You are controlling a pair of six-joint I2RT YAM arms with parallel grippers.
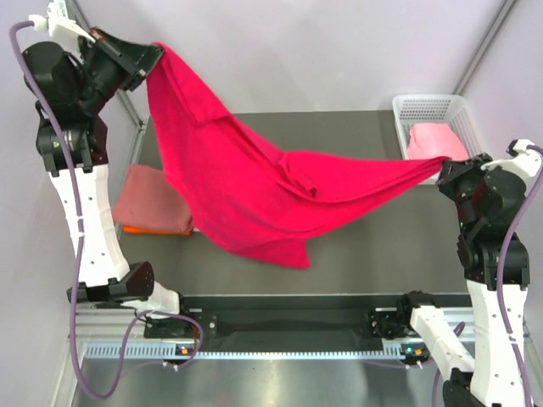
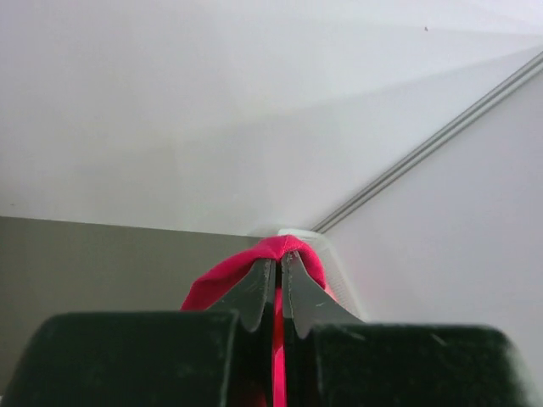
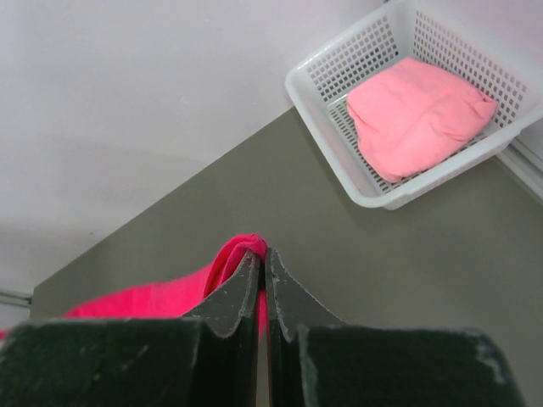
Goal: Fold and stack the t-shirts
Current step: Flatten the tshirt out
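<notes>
The crimson-pink t-shirt (image 1: 254,182) hangs stretched in the air between both arms, its lower edge sagging to the table near the middle. My left gripper (image 1: 153,61) is raised high at the far left and shut on one end of it (image 2: 293,250). My right gripper (image 1: 443,170) is lower at the right and shut on the other end (image 3: 233,254). The dusty salmon t-shirt (image 1: 153,199) lies folded at the left on top of the orange t-shirt (image 1: 148,230), of which only an edge shows. The light pink t-shirt (image 1: 434,142) lies in the basket and also shows in the right wrist view (image 3: 416,114).
A white mesh basket (image 1: 416,108) stands at the table's back right corner; its rim shows in the right wrist view (image 3: 322,102). Grey walls close off the back and sides. The grey table (image 1: 373,246) lies under the hanging shirt.
</notes>
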